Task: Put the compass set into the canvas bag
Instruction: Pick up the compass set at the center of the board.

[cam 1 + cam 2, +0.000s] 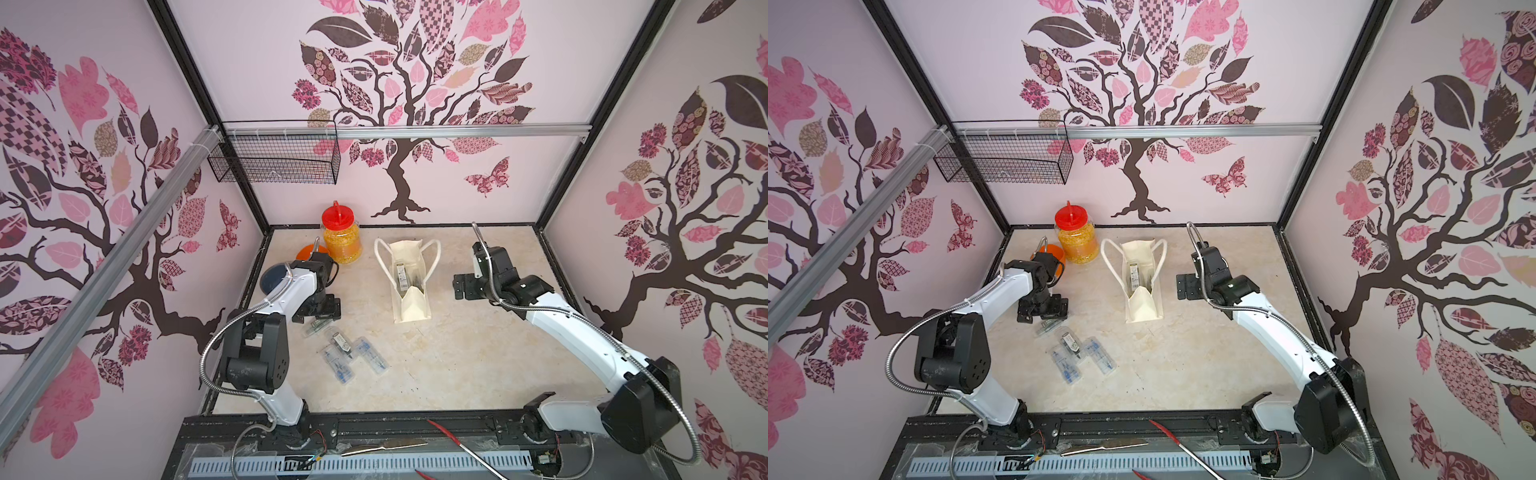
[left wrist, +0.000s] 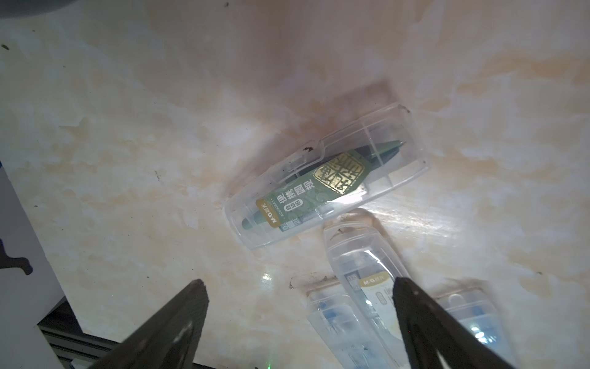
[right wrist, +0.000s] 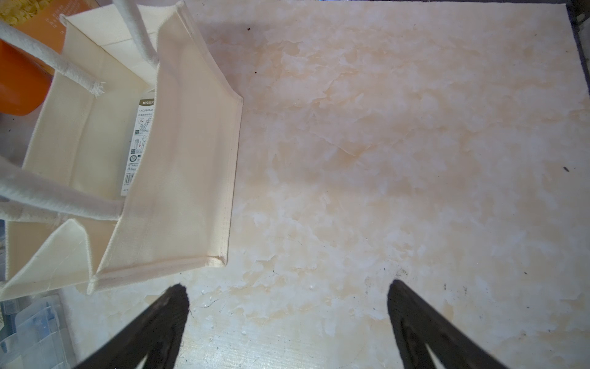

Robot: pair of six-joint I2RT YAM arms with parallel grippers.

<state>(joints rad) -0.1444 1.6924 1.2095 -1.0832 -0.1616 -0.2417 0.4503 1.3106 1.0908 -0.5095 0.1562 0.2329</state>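
I have both arms out over the bench (image 1: 457, 365). The canvas bag (image 1: 411, 309) stands upright toward the back of it, mouth open and its two loop handles splayed to either side. One boxed compass set (image 1: 401, 272) is already inside, leaning against a wall of the bag with its printed label showing; the right wrist view shows that label down in the cloth.

The right jaws hang near the bag on its right side, not touching it. They are spread wide with nothing between them and only bare bench below.

The left jaws are also spread wide and empty, low over the group of clear cases at the left. A green-labelled compass set (image 2: 325, 185) lies flat on the bench just ahead of the fingertips (image 2: 198, 287), clear of both of them. In both top views it peeks out just under the left arm (image 1: 286, 291). One fingertip overlaps a gold-labelled case (image 2: 367, 271) in the left wrist view, and I cannot tell whether it touches.

Three more clear cases lie in a loose cluster nearer to me, touching one another: a white-and-gold-labelled case (image 1: 343, 344) and two blue-fitted cases (image 1: 334, 363).

A red-lidded jar (image 1: 340, 239) of yellow pieces stands left of the bag, apart from it.
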